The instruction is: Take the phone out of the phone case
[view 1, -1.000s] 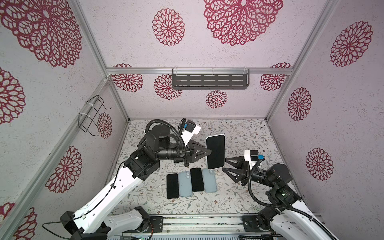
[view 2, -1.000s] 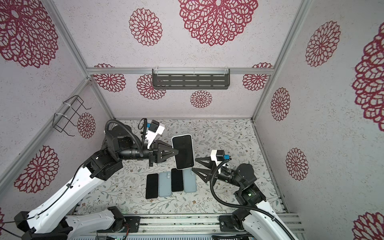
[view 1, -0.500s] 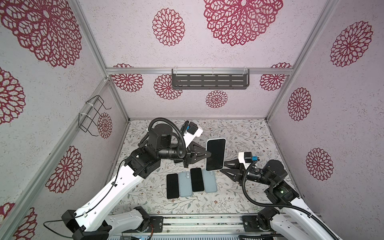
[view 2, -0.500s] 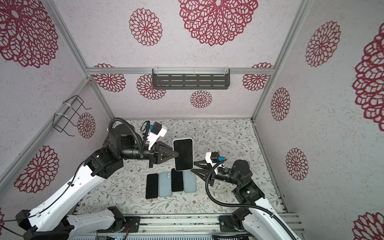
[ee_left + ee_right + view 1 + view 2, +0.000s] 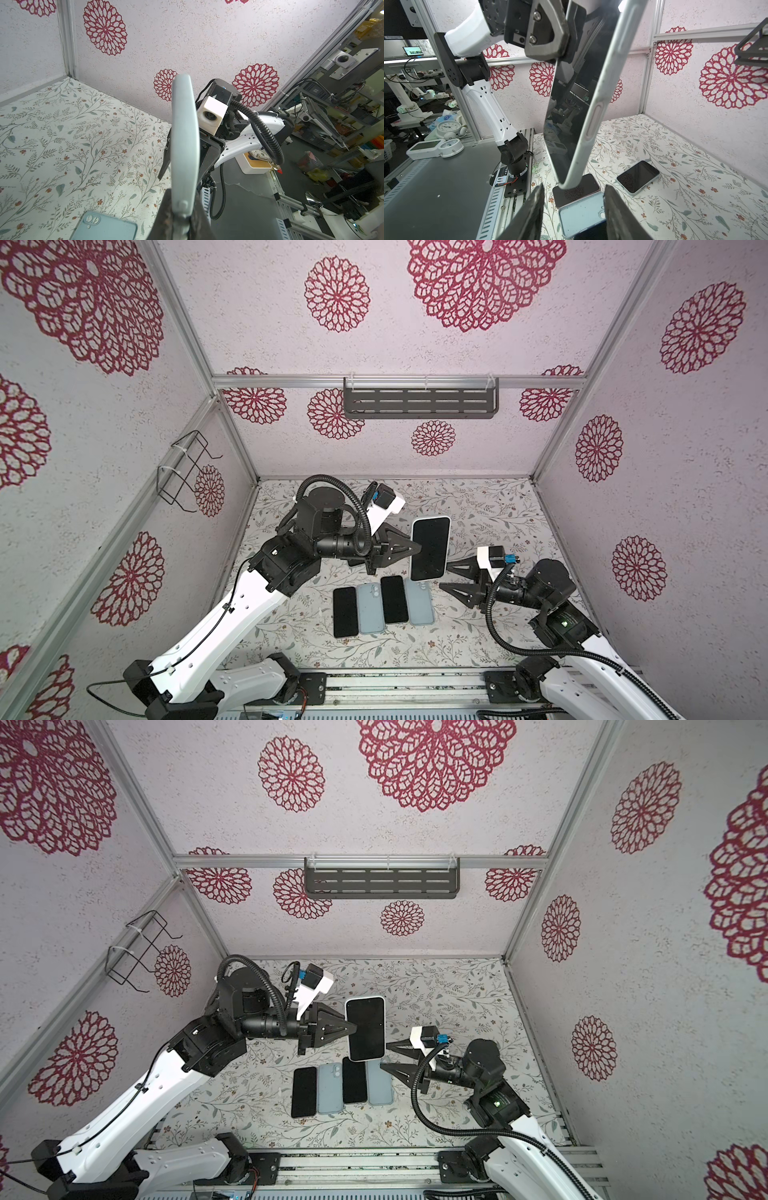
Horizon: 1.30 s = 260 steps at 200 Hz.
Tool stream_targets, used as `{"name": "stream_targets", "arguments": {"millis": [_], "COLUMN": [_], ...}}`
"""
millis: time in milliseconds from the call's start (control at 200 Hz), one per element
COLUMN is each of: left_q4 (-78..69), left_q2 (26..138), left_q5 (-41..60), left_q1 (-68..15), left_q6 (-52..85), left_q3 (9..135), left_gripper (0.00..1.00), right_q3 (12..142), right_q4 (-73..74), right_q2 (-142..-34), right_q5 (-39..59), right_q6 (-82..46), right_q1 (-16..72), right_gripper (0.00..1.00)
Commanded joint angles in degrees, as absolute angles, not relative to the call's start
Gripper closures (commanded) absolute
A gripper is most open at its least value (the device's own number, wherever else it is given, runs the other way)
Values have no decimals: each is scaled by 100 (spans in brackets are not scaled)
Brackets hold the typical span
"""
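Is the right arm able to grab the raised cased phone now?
Likely yes: the right gripper, jaws open, faces the cased phone with nothing between; the left gripper clamps the opposite edge.

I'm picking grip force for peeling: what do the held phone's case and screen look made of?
The case: likely soft silicone or TPU, matte pale blue-grey. Its rounded edge has moulded button bumps and little glare. The screen: apparently glass, glossy black. It shows clear mirror-like reflections.
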<state>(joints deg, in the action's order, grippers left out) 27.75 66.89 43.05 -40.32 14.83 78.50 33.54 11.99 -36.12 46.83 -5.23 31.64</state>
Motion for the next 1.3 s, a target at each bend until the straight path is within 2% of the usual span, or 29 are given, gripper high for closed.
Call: {"name": "stream_targets", "arguments": {"millis": [0, 155, 495, 961, 1121, 1296], "left_q4": [2428, 2302, 2023, 1977, 1940, 1780], "left_q2": [6600, 6561, 6551, 6504, 6534, 6555], "left_q5": [4443, 4499, 4548, 4456, 4476, 4495], "left_q1": [-3981, -3982, -3981, -3955, -3955, -3955], "left_q6": [1404, 1470, 1611, 1681, 1713, 1818], "left_q3": [7912, 7838, 7699, 7679, 7673, 7625], "left_gripper": [100, 100, 100, 100, 100, 100], "right_q3": [3472, 3511, 3420, 3323, 3289, 3242], "right_q4": [1626, 1703, 2114, 2063, 2143, 2263], "right_q2": [-3544, -3646, -3686, -3635, -3583, -3606], "right_q5": [4807, 4863, 4957, 5019, 4992, 5078], "right_q6": [-703, -781, -993, -976, -951, -945], "right_q1": [3152, 3147, 3147, 3146, 3146, 3147], "right_gripper": [51, 54, 68, 67, 76, 97]}}
